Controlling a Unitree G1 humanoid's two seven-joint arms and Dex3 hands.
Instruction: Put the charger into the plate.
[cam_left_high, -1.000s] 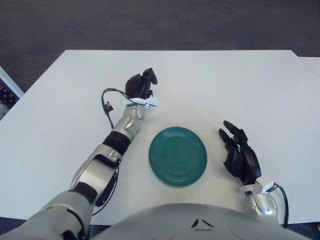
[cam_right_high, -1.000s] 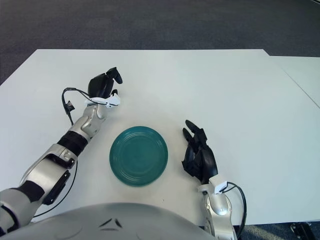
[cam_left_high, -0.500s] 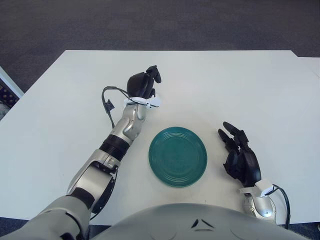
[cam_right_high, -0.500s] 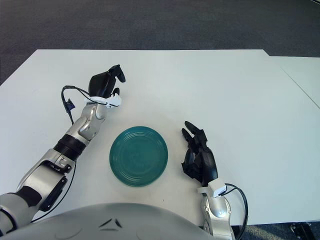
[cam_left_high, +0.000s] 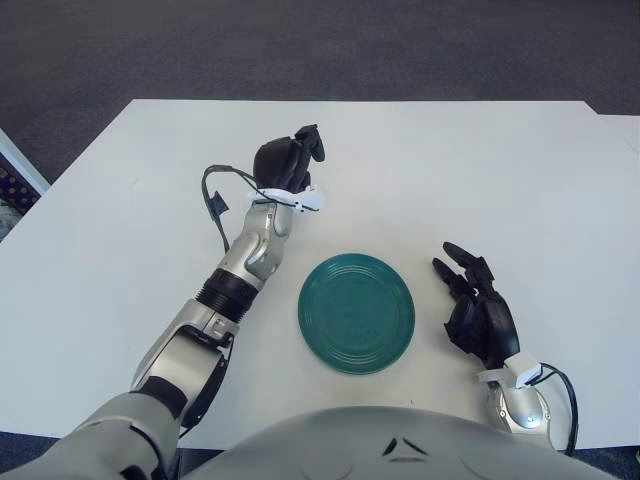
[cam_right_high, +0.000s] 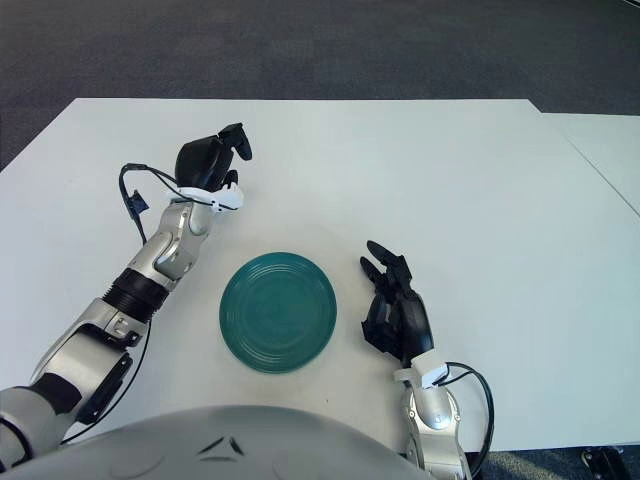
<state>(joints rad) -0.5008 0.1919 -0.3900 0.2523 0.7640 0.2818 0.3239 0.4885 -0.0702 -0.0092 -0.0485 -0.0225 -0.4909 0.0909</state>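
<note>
Now left hand (cam_left_high: 285, 165), fingers curled, charger unseen, has drifted farther beyond round green plate (cam_left_high: 356, 312); right hand (cam_left_high: 478, 315) spread, idle.

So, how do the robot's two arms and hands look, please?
Both hands, left hand and right hand, are black with jointed fingers. Each wrist has a small white clip. The forearms are silver metal with black bands at the joints, clearest on the left arm. A thin black cable loops beside each wrist, the left one running on past a small connector. No markings are readable.
</note>
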